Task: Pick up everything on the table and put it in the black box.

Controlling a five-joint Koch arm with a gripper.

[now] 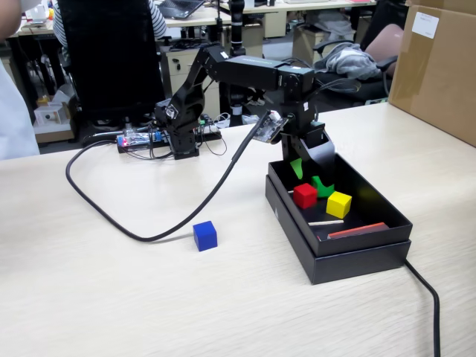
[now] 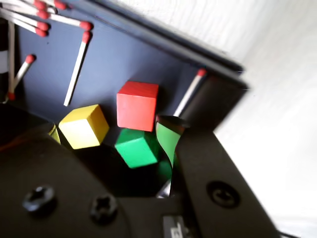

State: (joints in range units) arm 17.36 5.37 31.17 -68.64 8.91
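Observation:
My gripper (image 1: 309, 175) hangs open over the far end of the black box (image 1: 338, 256), its green-padded fingers (image 2: 167, 139) spread wide. Beneath it on the box floor lie the green cube (image 1: 323, 187) (image 2: 137, 148), the red cube (image 1: 305, 195) (image 2: 137, 105) and the yellow cube (image 1: 338, 204) (image 2: 84, 126), close together and free of the jaws. The gripper (image 2: 111, 136) holds nothing. The blue cube (image 1: 204, 235) sits alone on the table (image 1: 111, 297), left of the box in the fixed view.
Loose matches (image 2: 77, 69) and a red strip (image 1: 357, 230) lie in the box. A thick black cable (image 1: 111, 216) loops across the table behind the blue cube; another cable (image 1: 428, 297) runs from the box's front right. A brown carton (image 1: 439, 67) stands far right.

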